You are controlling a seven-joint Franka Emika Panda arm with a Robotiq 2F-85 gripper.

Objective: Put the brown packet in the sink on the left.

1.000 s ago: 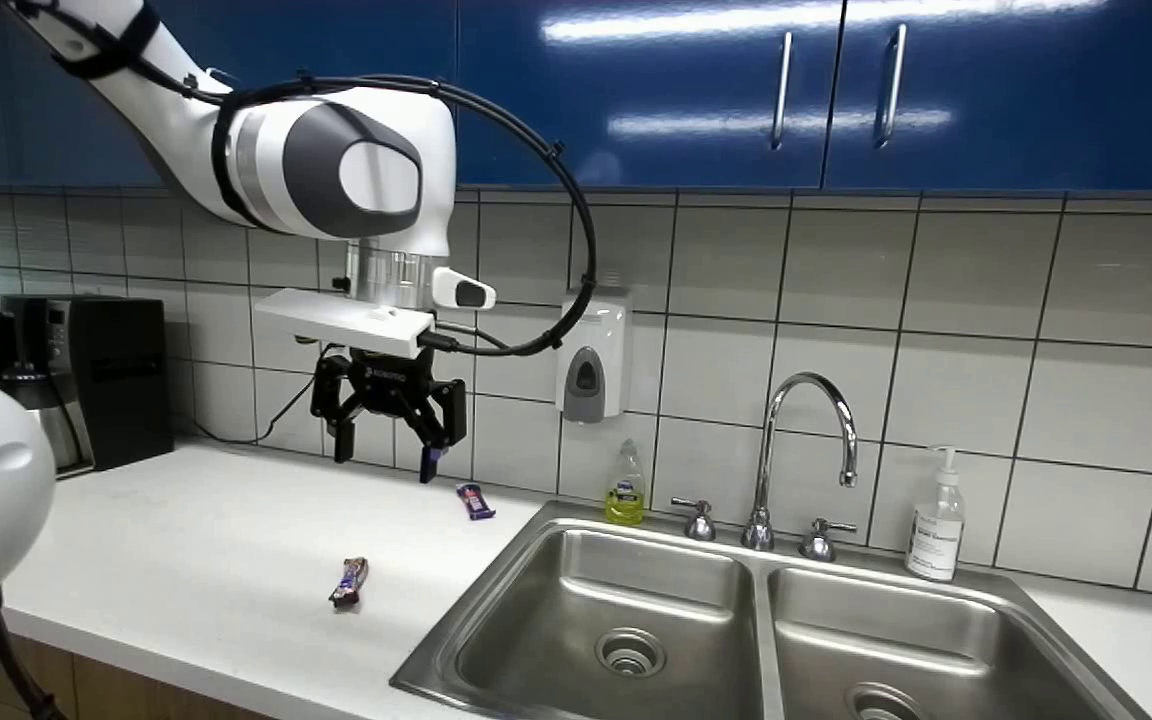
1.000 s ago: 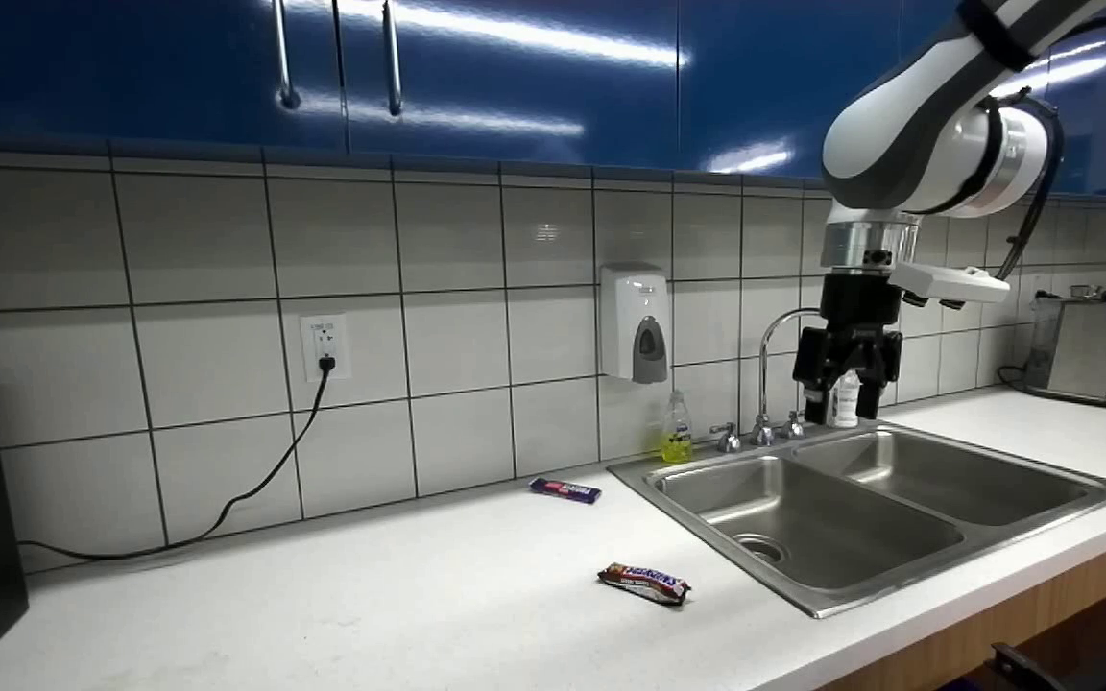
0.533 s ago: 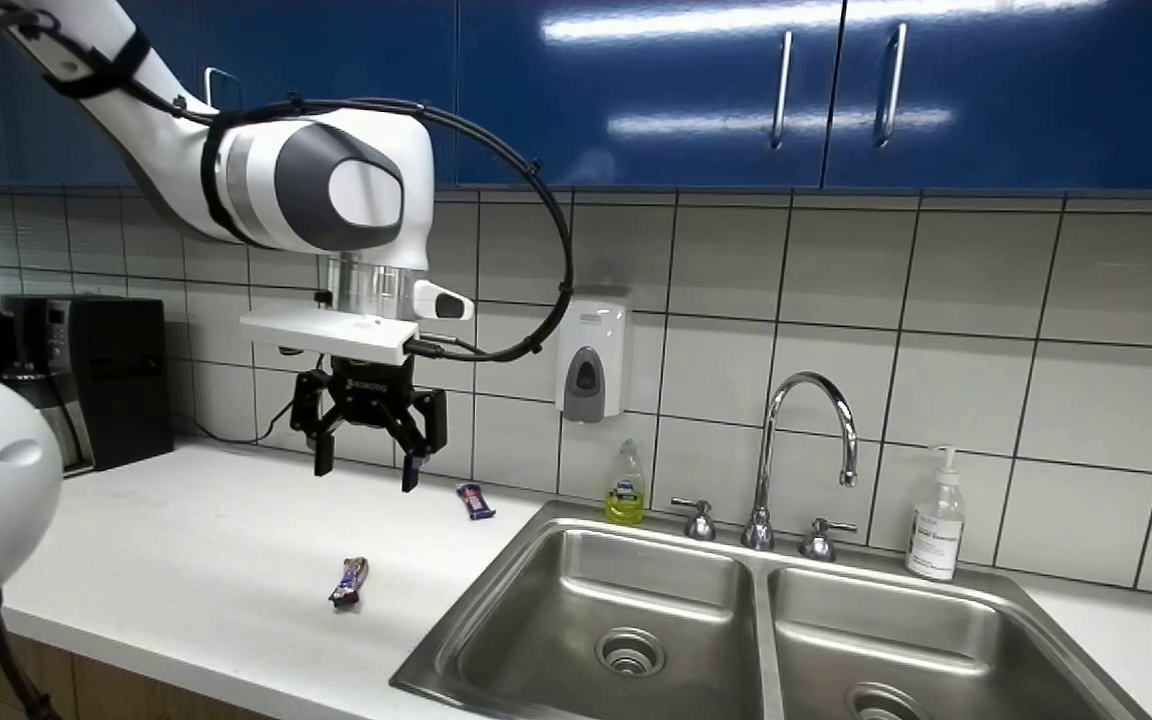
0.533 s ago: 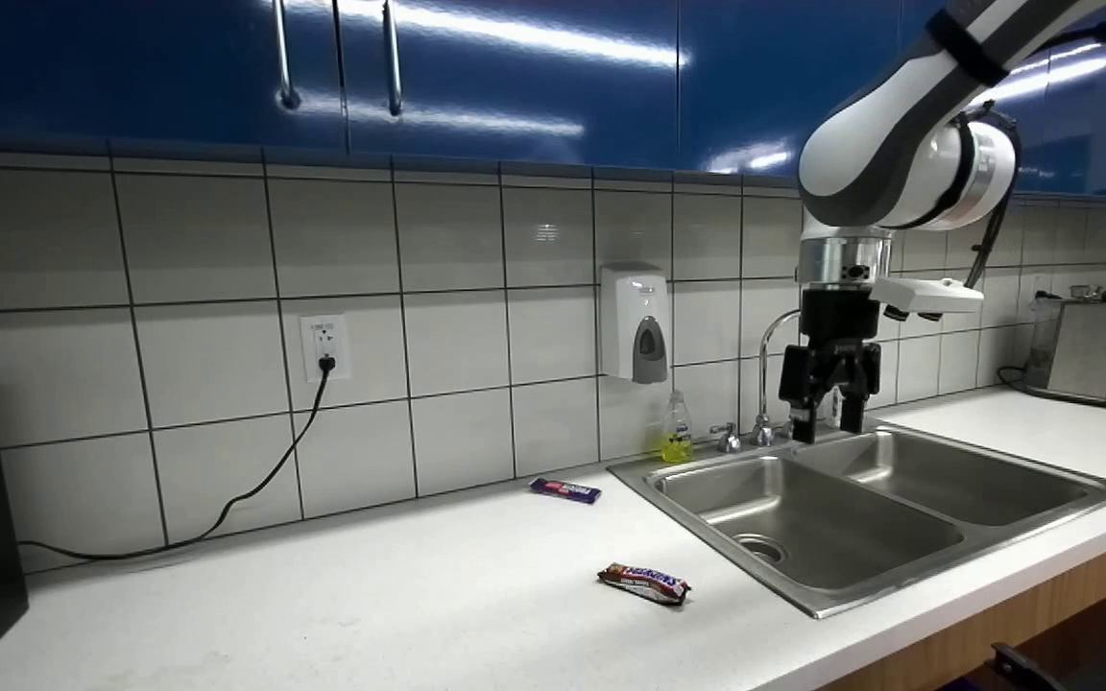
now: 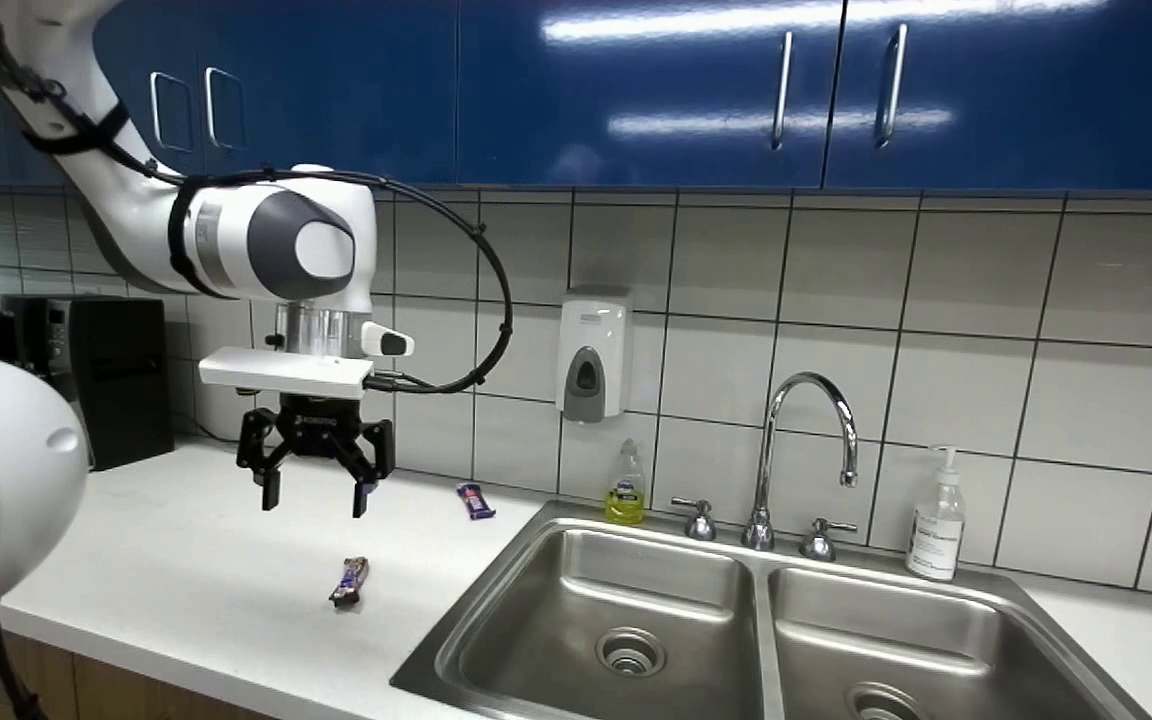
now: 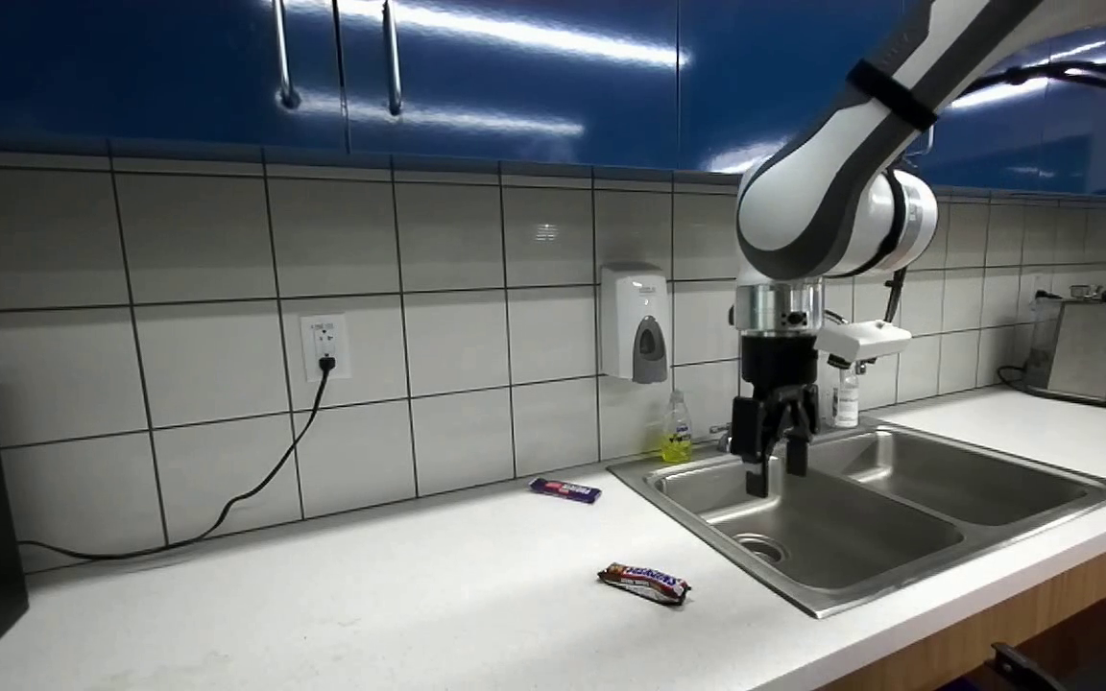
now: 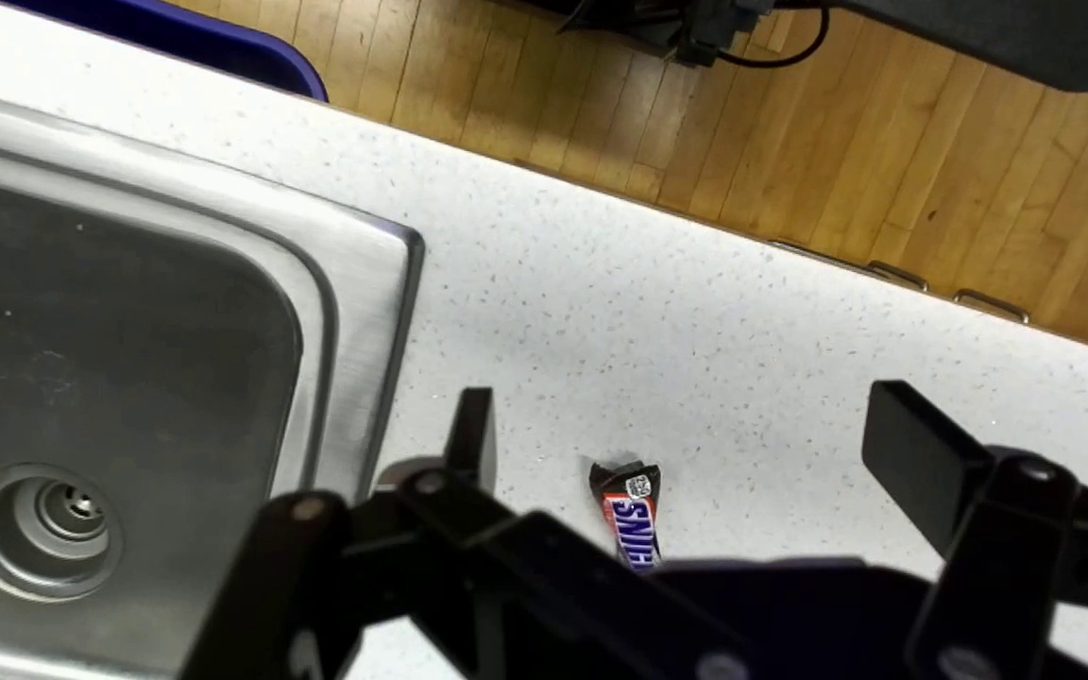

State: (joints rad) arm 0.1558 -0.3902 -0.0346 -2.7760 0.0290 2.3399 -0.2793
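Pale tiled wall point(image 6: 457, 336) along the back edge of a white counter point(image 6: 351, 595), glossy blue cabinets point(image 5: 636, 90) overhead, streaked with reflected light point(image 5: 691, 20), wooden plank floor point(image 7: 525, 94) past the front edge

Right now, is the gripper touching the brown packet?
Apart. In an exterior view, the open gripper hangs above the counter, and a strip of white counter shows plainly between it and the brown packet.

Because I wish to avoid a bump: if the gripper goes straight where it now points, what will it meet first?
The open gripper points down, so probably the white counter; the brown packet shows between the fingers in the wrist view, though depth is unclear.
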